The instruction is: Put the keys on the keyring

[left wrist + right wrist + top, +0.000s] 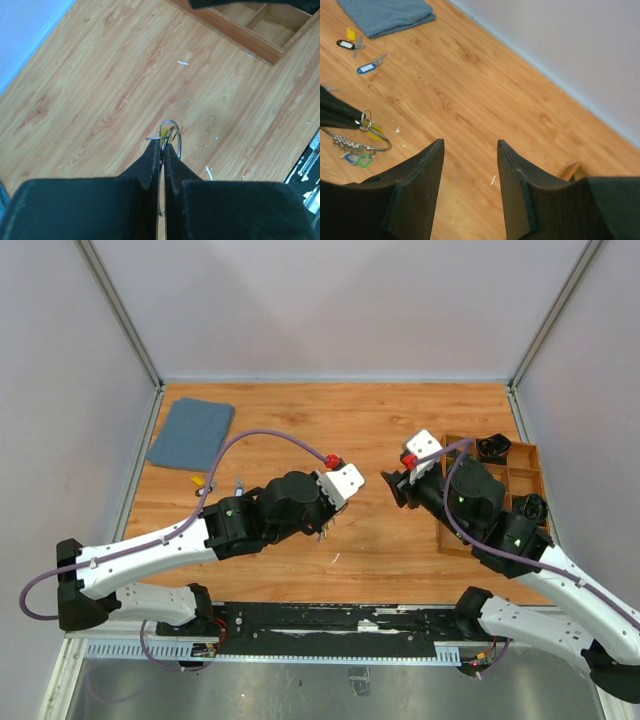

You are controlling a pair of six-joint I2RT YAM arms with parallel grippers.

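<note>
The left gripper (pixel 162 146) is clamped shut on the keyring (pixel 170 121) over the middle of the table (pixel 380 430); a yellow tag (pixel 375 129) and a green tag (pixel 364 160) seem to hang from it already; the right gripper (pixel 470 150) faces it, jaws apart, empty. A blue-tagged key (pixel 367 67) and a small cluster (pixel 349 42) lie loose beside the blue cloth (pixel 190 432), so I'd judge half remains; the wooden tray (pixel 525 480) sits aside, blocking nothing.

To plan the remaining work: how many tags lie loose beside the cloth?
3: a yellow tag by the cloth, a black tag next to it, a blue tag further away. Others may be hidden.
</note>
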